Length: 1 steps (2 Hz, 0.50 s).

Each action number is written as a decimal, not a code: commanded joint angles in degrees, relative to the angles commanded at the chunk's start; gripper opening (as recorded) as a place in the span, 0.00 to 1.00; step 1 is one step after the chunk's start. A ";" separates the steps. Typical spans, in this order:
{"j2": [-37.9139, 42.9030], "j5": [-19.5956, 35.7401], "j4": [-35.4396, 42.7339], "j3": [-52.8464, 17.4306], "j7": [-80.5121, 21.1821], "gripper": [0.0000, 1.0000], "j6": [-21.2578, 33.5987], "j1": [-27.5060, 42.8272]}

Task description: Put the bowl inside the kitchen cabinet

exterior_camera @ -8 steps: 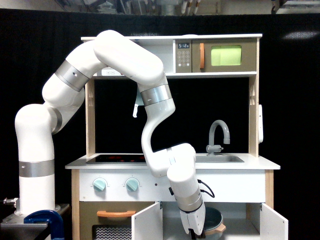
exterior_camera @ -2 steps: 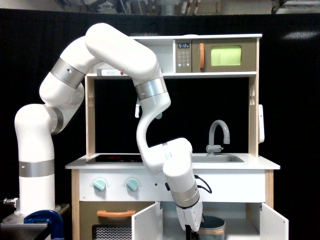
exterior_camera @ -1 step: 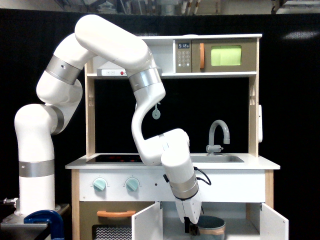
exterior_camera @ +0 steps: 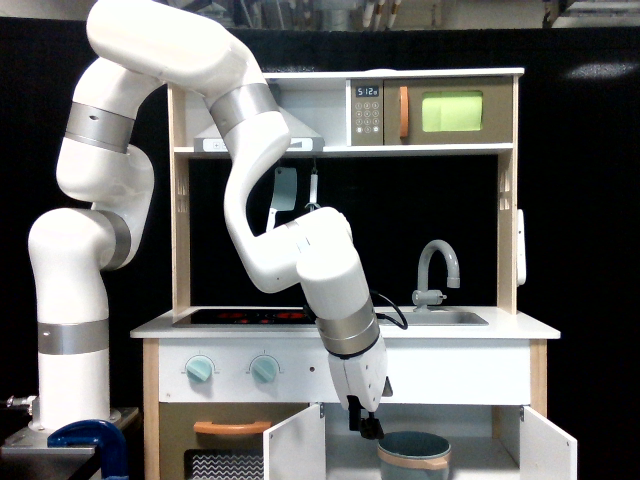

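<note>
Retreating step: bowl (exterior_camera: 414, 455) sits in cabinet (exterior_camera: 500, 455) | gripper (exterior_camera: 367, 428) empty, fingers open | next you lift clear, shut doors.

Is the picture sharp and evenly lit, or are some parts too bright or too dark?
Exterior view: sharp overall; the microwave window glows overexposed green; the black backdrop swallows detail; the gripper is white, its dark jaws visibly open; the bowl in the kitchen cabinet stays clearly visible.

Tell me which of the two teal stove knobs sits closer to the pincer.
The knob on the exterior view's right, beside the other knob. It lies nearer the pincer, which hangs above the bowl.
</note>
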 joint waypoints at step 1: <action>-11.38 -14.27 -2.60 -6.76 4.52 1.00 10.10 -6.11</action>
